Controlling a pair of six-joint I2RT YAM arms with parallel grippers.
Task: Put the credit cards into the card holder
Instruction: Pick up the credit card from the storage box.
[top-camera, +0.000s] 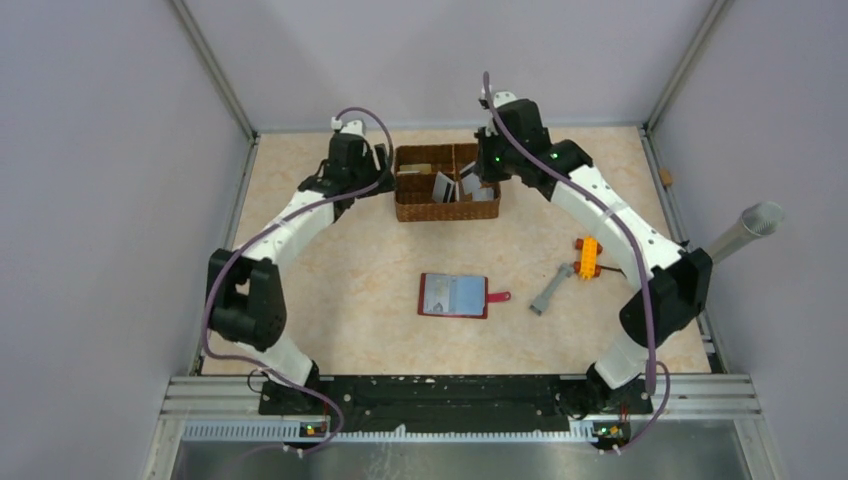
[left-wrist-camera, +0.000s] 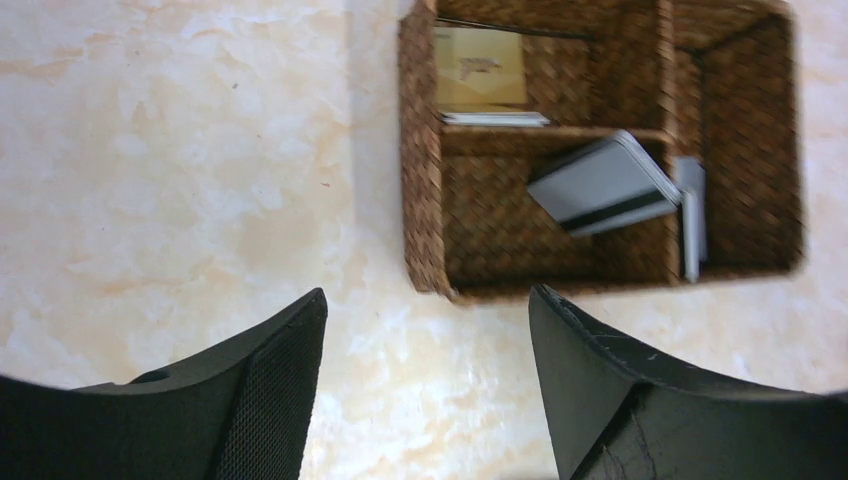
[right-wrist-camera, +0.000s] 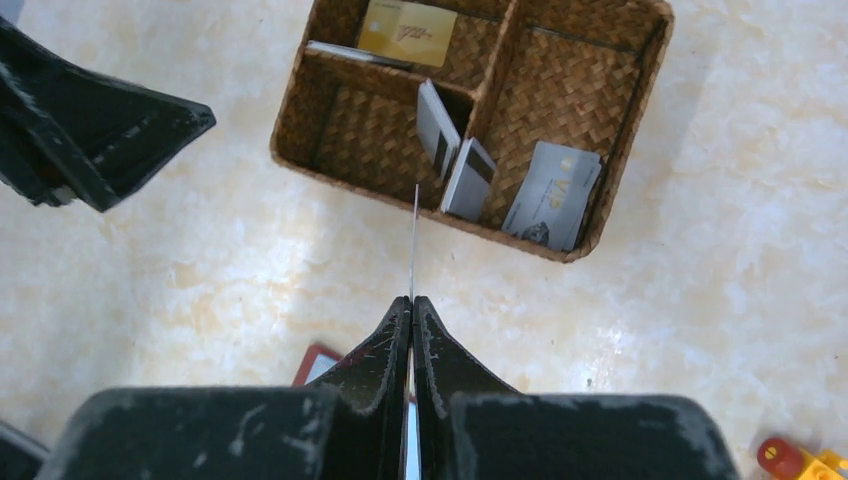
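Note:
The dark red card holder (top-camera: 455, 296) lies open and flat mid-table; one corner (right-wrist-camera: 318, 362) shows beside my right fingers. Several credit cards sit in the wicker basket (top-camera: 400, 210): a gold one (right-wrist-camera: 407, 32), a grey striped one (left-wrist-camera: 605, 185), a grey VIP one (right-wrist-camera: 552, 192). My right gripper (right-wrist-camera: 412, 300) is shut on a thin credit card (right-wrist-camera: 414, 240), seen edge-on, held above the table just in front of the basket. My left gripper (left-wrist-camera: 428, 295) hangs open and empty over the table at the basket's left side.
The basket (left-wrist-camera: 425, 200) has several woven compartments. An orange and yellow toy (top-camera: 588, 256) and a grey tool (top-camera: 551, 288) lie right of the card holder. A grey cylinder (top-camera: 745, 232) leans at the right wall. Grey walls close in the table.

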